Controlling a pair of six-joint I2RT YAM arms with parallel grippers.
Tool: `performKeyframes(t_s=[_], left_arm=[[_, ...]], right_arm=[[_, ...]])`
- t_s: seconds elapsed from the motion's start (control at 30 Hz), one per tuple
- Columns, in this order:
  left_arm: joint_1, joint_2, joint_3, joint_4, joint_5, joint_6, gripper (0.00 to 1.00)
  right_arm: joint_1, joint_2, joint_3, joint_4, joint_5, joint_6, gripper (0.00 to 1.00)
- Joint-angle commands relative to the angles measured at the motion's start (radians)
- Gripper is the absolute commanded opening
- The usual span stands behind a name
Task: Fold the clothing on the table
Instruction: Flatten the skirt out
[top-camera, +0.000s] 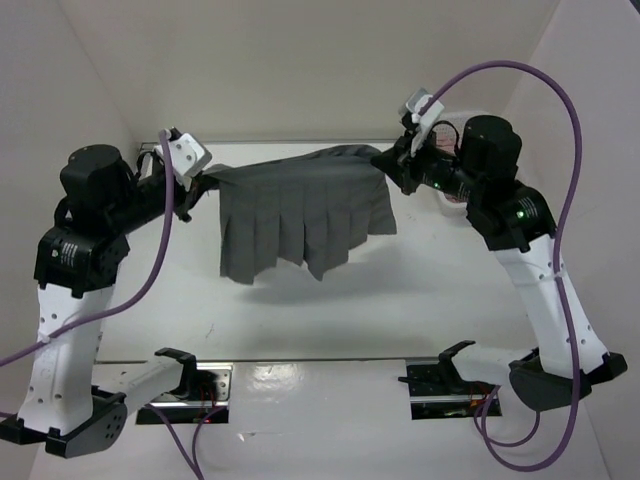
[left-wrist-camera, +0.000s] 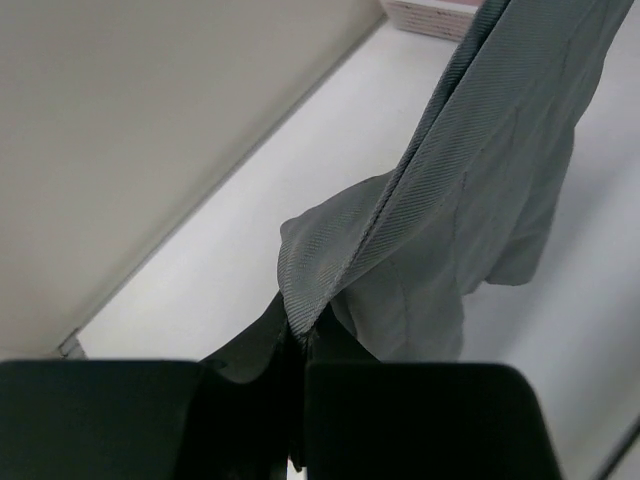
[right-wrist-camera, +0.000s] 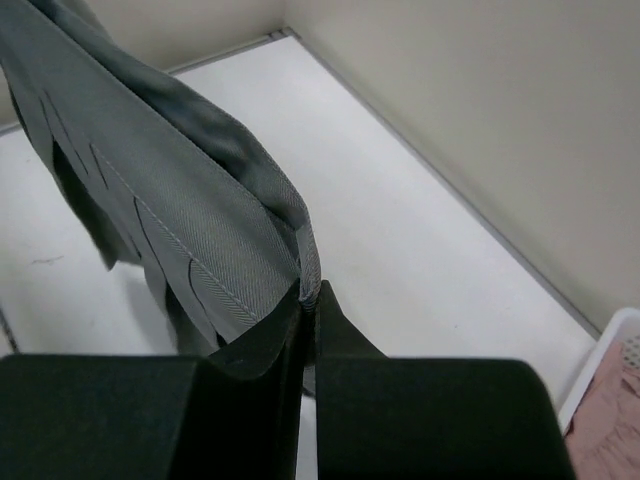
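As the overhead view shows it, the skirt (top-camera: 300, 215) hangs in the air above the table (top-camera: 420, 300). It is stretched by its waistband between the two arms, and its pleated hem dangles over a shadow on the white surface. The left gripper (top-camera: 200, 186) pinches the left end of the waistband and the right gripper (top-camera: 386, 162) pinches the right end. From the left wrist, the jaws are closed tight on a bunched corner of grey fabric, which runs up and away toward a white mesh basket (left-wrist-camera: 430, 12) by the wall. From the right wrist, the jaws are likewise clamped on the waistband's end. The skirt trails off to the upper left, and the basket's corner holding a pink garment (right-wrist-camera: 612, 420) shows at the lower right.
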Motion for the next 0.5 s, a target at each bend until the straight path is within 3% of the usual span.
performKeyframes(t_s=[0.0, 0.17, 0.3, 0.47], left_arm=[[0.037, -0.015, -0.030, -0.113, 0.061, 0.034, 0.00], [0.013, -0.015, -0.107, -0.277, 0.149, 0.091, 0.00], [0.004, -0.015, -0.069, -0.461, 0.253, 0.195, 0.03], [0.004, -0.035, -0.023, -0.490, 0.293, 0.270, 0.05]], right_arm=[[-0.034, -0.023, -0.025, -0.171, -0.008, -0.033, 0.00], [-0.034, -0.055, -0.100, -0.251, -0.085, -0.083, 0.00], [-0.034, -0.055, -0.100, -0.337, -0.166, -0.112, 0.00], [-0.034, -0.066, -0.152, -0.316, -0.158, -0.128, 0.00]])
